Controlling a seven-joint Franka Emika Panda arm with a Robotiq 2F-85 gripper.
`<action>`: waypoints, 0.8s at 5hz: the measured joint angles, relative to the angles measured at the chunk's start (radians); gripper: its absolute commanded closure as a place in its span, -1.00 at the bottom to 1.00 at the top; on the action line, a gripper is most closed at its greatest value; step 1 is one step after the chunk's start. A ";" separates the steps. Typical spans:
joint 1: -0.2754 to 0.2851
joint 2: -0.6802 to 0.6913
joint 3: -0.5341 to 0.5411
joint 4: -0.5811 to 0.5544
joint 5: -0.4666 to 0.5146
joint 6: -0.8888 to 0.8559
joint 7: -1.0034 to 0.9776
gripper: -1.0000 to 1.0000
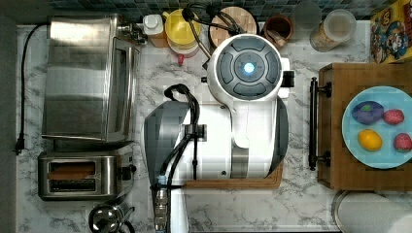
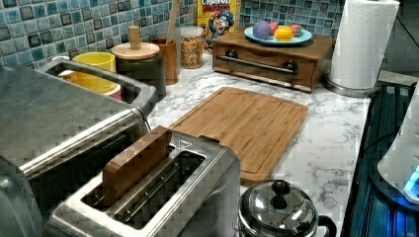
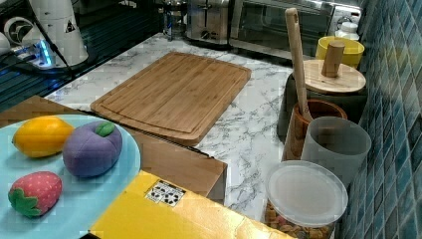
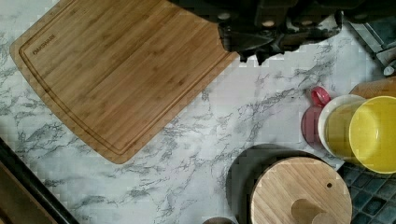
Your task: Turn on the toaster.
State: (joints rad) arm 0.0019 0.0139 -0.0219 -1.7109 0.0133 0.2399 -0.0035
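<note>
Nearest the lens in the left view: toaster (image 2: 163, 197), stainless steel, two long slots, a brown wooden block (image 2: 136, 160) standing in one slot.
Toaster position: marble counter (image 1: 301, 199), at the top view's lower left, just beside the larger toaster oven (image 1: 85, 77); black lever knob (image 1: 130, 171) on the end facing the top view's right.
Kettle lid (image 2: 277, 210): shiny, black knob, just beside the toaster.
Cutting board (image 2: 242, 126): bamboo, flat on the counter, mid-scene.
Gripper (image 4: 254, 55): dark, above the counter at the board's corner in the wrist view; touching nothing, well apart from the toaster; cannot tell whether its fingers are parted or closed.
Arm (image 1: 243, 111): white, over the board in the top view.
Blue plate (image 1: 357, 141): on a wooden box (image 2: 269, 61), carrying toy fruit.
Yellow bowl (image 4: 373, 133), round wooden lid (image 4: 299, 191): near the tiled wall.
</note>
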 measured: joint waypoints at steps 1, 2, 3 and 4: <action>0.000 0.000 0.000 -0.002 0.004 0.021 0.000 1.00; 0.000 0.003 0.000 -0.002 0.000 0.022 0.000 1.00; 0.002 -0.003 0.000 -0.032 0.004 0.059 -0.010 1.00; 0.002 -0.024 0.005 -0.111 0.004 0.127 -0.012 1.00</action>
State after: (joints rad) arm 0.0038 -0.0096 -0.0168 -1.8223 0.0174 0.3669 -0.0152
